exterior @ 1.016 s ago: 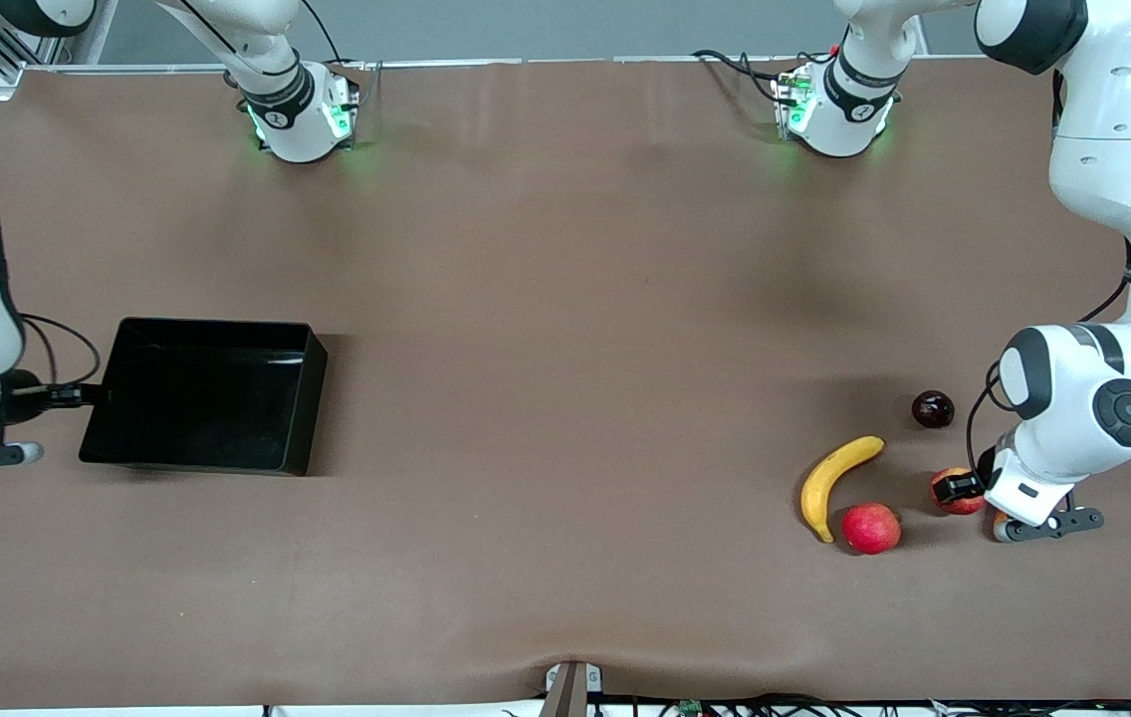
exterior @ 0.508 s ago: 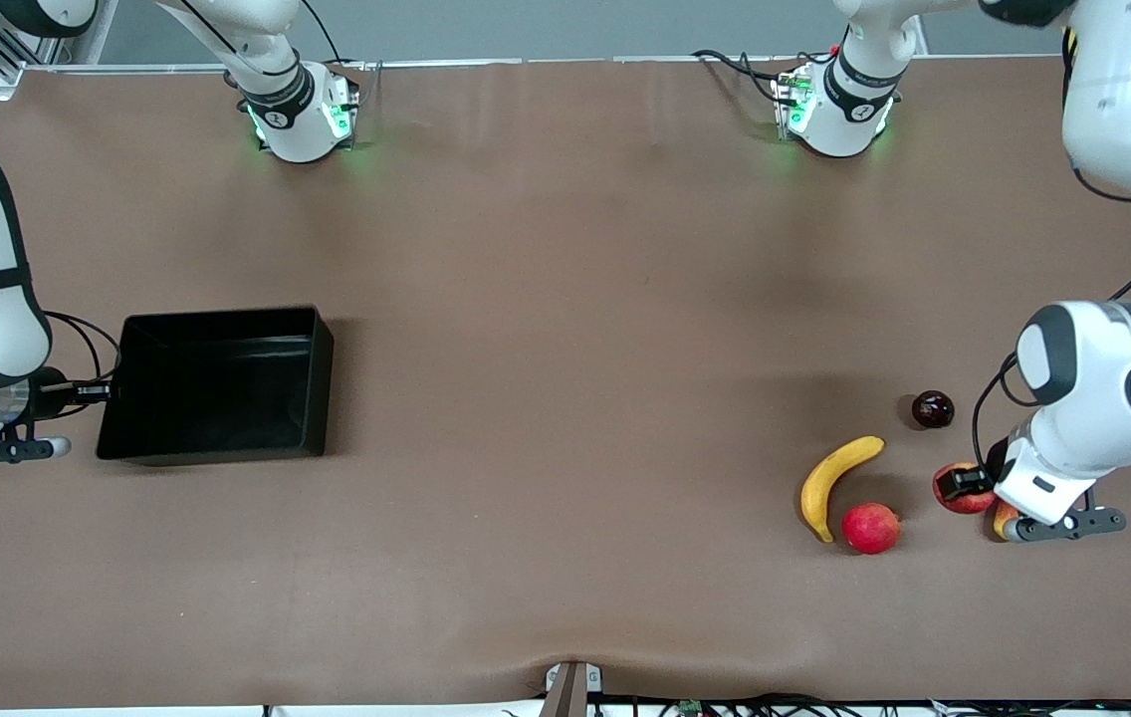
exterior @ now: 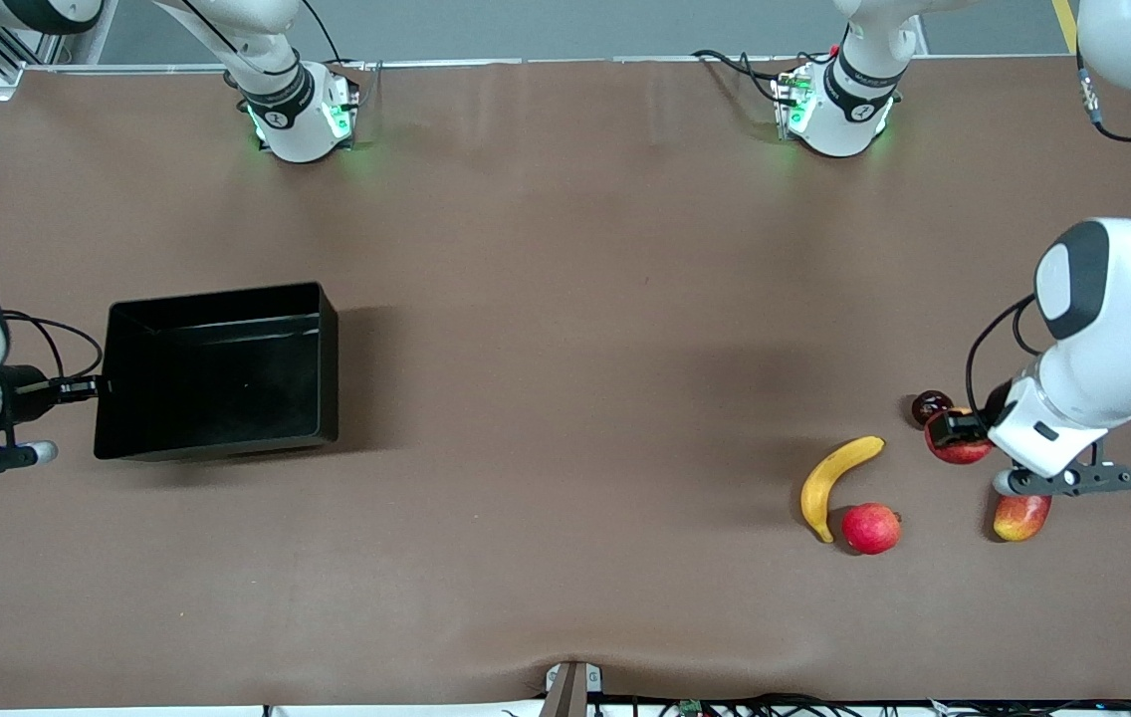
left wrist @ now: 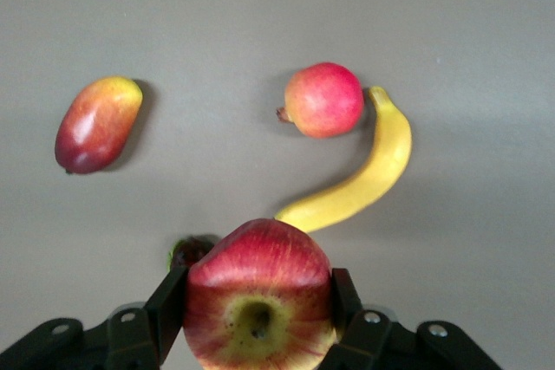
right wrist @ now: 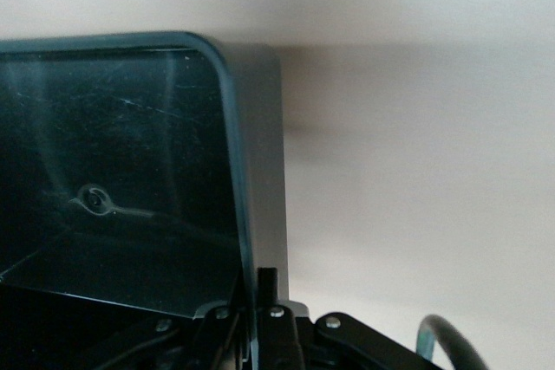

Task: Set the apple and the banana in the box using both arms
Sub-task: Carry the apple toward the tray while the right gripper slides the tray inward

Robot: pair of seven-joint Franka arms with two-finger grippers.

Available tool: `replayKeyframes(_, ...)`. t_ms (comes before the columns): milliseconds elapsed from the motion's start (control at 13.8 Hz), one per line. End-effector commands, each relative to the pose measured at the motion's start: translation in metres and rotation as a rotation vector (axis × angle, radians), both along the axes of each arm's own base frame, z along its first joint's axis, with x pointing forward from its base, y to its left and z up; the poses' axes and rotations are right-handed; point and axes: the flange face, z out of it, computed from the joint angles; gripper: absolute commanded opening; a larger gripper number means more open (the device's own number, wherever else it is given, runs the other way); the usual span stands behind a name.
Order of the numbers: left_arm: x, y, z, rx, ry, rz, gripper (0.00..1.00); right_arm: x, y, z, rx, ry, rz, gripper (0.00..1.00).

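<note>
Two arms share the work here, and each one already has something between its fingers. Our left gripper [exterior: 959, 435] is closed on the apple [exterior: 959, 445], pinching it from both sides with the dimple turned toward the wrist camera; it hangs over the table near the small dark fruit [exterior: 928, 405]. We think this side grip is chosen because the round skin would slip from a weaker hold.

Our right gripper [exterior: 88, 388] is closed on the wall of the box [exterior: 217, 299] at the right arm's end of the table. The shadow under the box suggests it is tilted or lifted a little, though we cannot be sure from this height. We suppose that holding the wall lets this arm bring the box toward the fruit.

On the table lies the banana [exterior: 834, 482], untouched, with the pinkish-red fruit [exterior: 870, 528] just beside its nearer tip. Close to the left gripper, the mango [exterior: 1020, 517] also lies apart.
</note>
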Motion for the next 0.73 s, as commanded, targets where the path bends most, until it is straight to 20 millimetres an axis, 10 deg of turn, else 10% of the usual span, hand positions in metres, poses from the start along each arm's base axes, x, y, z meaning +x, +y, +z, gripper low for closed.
replayKeyframes(0, -0.02, -0.015, 0.024, 0.016, 0.021, 0.026, 0.0, 0.008, 0.071, 0.036, 0.052, -0.001, 0.028, 0.0)
replayKeyframes(363, -0.044, -0.053, 0.057, 0.018, -0.01, 0.015, 0.0, 0.005, 0.291, 0.043, -0.06, 0.028, -0.002, 0.0)
replayKeyframes(653, -0.055, -0.095, 0.06, -0.001, -0.022, 0.05, 0.0, -0.01, 0.409, 0.015, -0.026, 0.01, -0.048, 0.0)
